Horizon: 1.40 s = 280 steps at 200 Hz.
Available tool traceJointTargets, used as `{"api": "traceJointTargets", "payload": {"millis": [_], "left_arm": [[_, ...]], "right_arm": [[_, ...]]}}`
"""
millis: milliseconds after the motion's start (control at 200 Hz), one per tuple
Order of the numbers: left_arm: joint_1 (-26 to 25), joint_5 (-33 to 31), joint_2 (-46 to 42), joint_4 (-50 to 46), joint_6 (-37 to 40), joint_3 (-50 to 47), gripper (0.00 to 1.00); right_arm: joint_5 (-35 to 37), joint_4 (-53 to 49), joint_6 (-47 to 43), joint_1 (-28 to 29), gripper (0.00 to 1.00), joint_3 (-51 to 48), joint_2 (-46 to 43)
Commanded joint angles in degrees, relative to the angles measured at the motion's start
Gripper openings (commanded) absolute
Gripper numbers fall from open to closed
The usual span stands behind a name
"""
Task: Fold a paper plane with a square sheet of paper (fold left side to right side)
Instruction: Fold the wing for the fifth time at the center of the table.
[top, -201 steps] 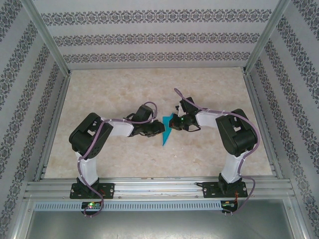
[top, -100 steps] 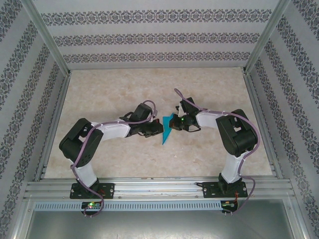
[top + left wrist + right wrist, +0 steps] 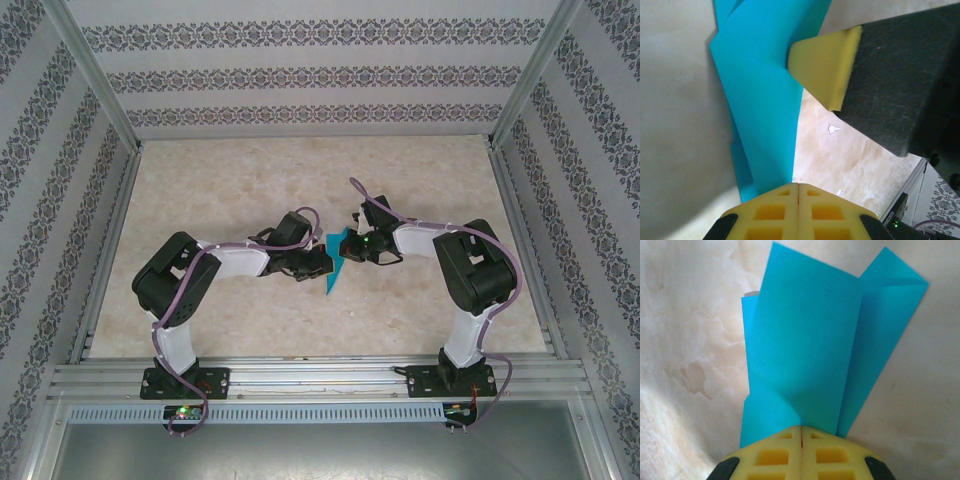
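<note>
With the right gripper (image 3: 801,430) pinching the folded teal paper (image 3: 805,355) and the left gripper (image 3: 798,187) shut at its tip, opposing pulls could tear it.

Top external: high above and behind the arm bases (image 3: 185,380), tilted down over the table (image 3: 250,170); far from the folded teal-blue paper (image 3: 333,272), small at mid-frame.
Left wrist: very near the paper, low, looking along it over the left gripper (image 3: 798,186) at the bottom edge.
Right wrist: very near, looking down on the paper from behind the right gripper (image 3: 801,429).
Shared: all three take in the paper and the table beside it; top external and left wrist both catch the right gripper.
</note>
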Motion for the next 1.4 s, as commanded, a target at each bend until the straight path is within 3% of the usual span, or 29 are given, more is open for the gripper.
{"api": "traceJointTargets", "payload": {"millis": [0, 769, 1054, 1394], "left_arm": [[-0.58, 0.61, 1.71, 2.09, -1.23, 0.72, 0.03], [-1.43, 0.39, 6.49, 3.22, -1.52, 1.1, 0.03], [-2.38, -3.71, 8.79, -4.24, 0.62, 3.14, 0.01], [-3.28, -8.15, 10.94, -13.35, 2.84, 7.04, 0.0]], "right_arm": [[2.94, -5.77, -0.26, 0.07, 0.01, -1.31, 1.19], [2.64, -6.19, -0.74, 0.25, 0.01, -0.04, 0.66], [0.94, -5.14, -2.26, -0.96, 0.02, 2.22, -4.92], [-0.18, -4.99, -3.05, -2.8, 0.04, -2.6, -10.45]]}}
